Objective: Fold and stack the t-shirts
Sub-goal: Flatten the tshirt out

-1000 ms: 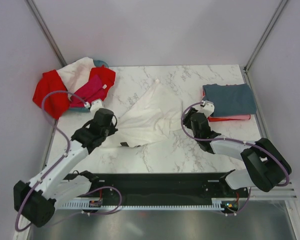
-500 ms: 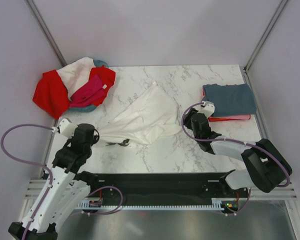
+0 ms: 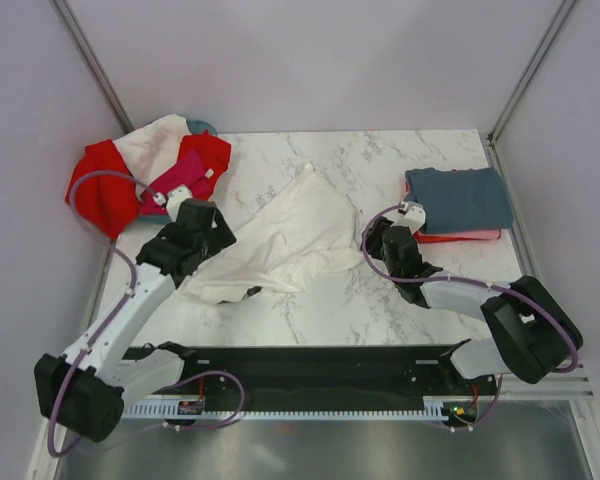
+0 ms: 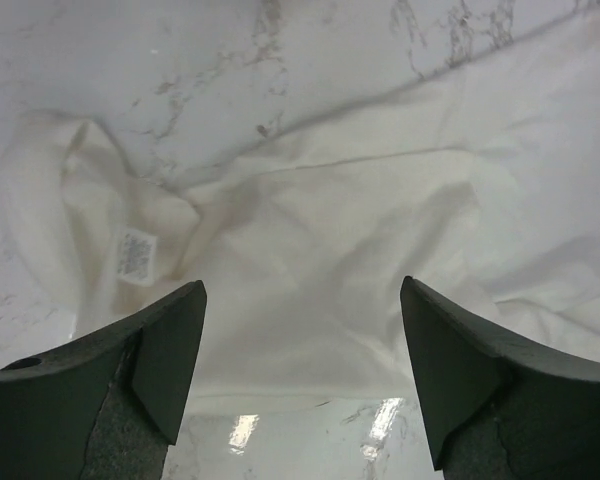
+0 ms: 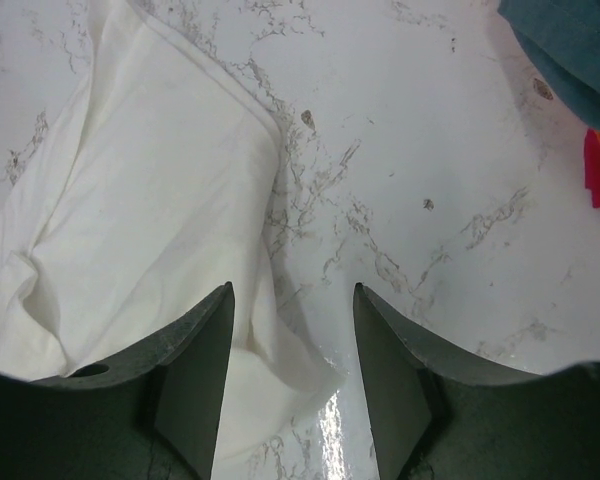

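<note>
Left fingers [image 4: 165, 360] returned, spread, hiding white t-shirt's [image 3: 285, 240] edge.

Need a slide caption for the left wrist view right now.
Open left gripper hovering over the crumpled white t-shirt on the marble table.

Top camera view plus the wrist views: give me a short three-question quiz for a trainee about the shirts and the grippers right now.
1. True or false: the slate grey-blue t-shirt lies folded on top of the coral pink t-shirt.
2. What lies under the left gripper, whose jaws stand open? A) the white t-shirt B) a striped towel C) a paper bag
3. Fill in: the right gripper is ___ and grips nothing.
Key: 1 true; 2 A; 3 open.
</note>
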